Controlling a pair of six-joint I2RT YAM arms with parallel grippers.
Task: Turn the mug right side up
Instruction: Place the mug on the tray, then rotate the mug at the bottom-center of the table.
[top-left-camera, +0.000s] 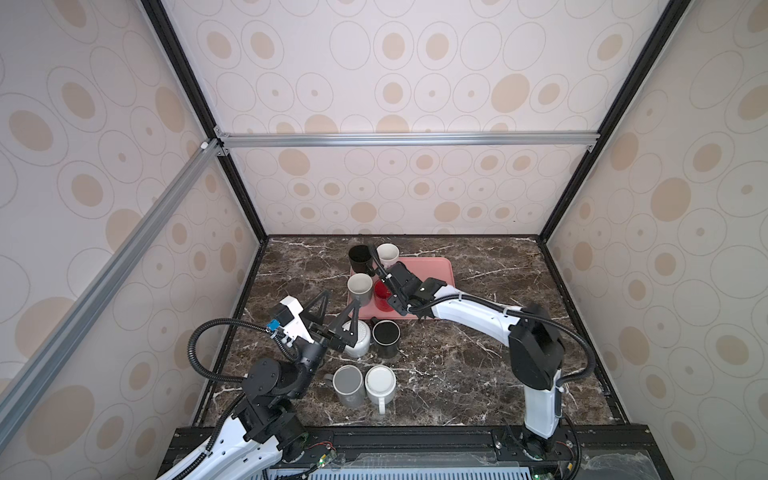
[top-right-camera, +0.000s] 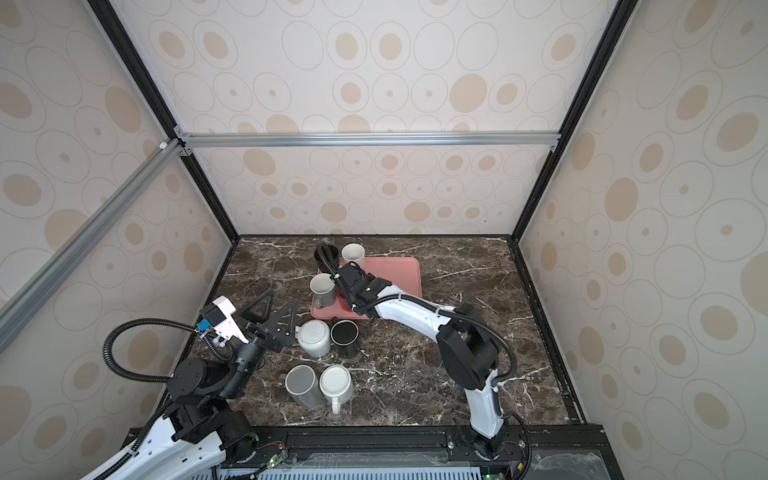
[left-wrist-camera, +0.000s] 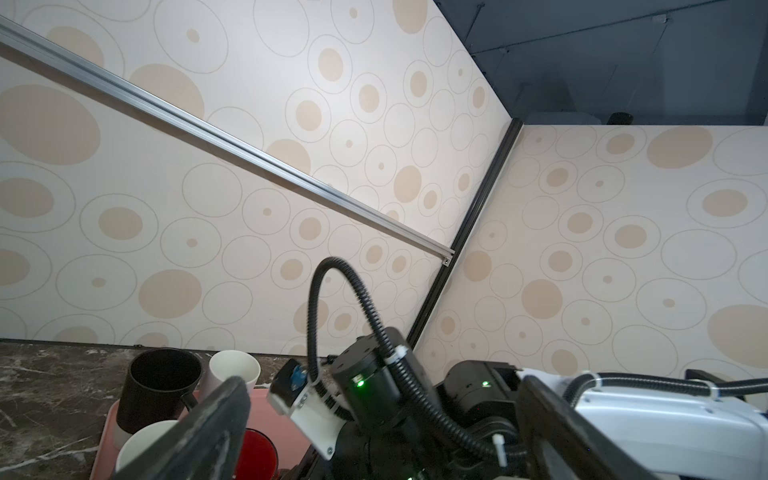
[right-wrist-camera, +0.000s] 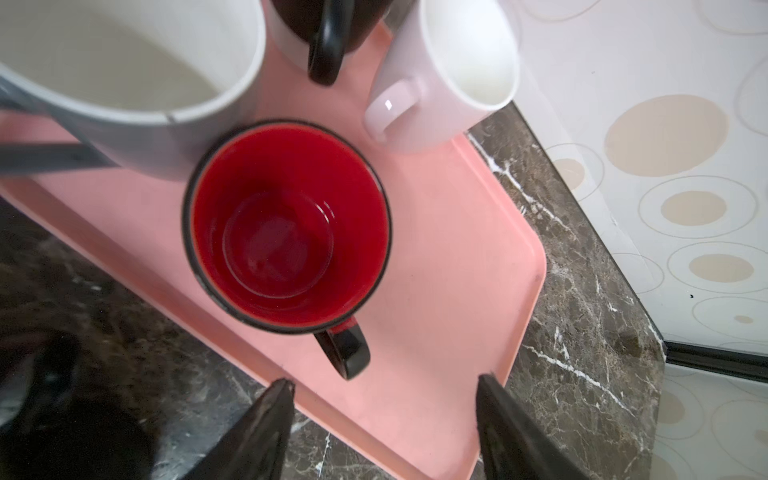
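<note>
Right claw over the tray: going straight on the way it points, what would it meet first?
Most likely the black handle of the red mug, just ahead of the right claw; otherwise the pink tray beneath. Depth is unclear.

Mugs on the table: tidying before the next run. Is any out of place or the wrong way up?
Yes. The pale mug near the left gripper stands bottom up, ribbed base showing, beside a black mug also bottom up. The grey mug and white mug in front: cannot tell. Nothing looks spilled.
</note>
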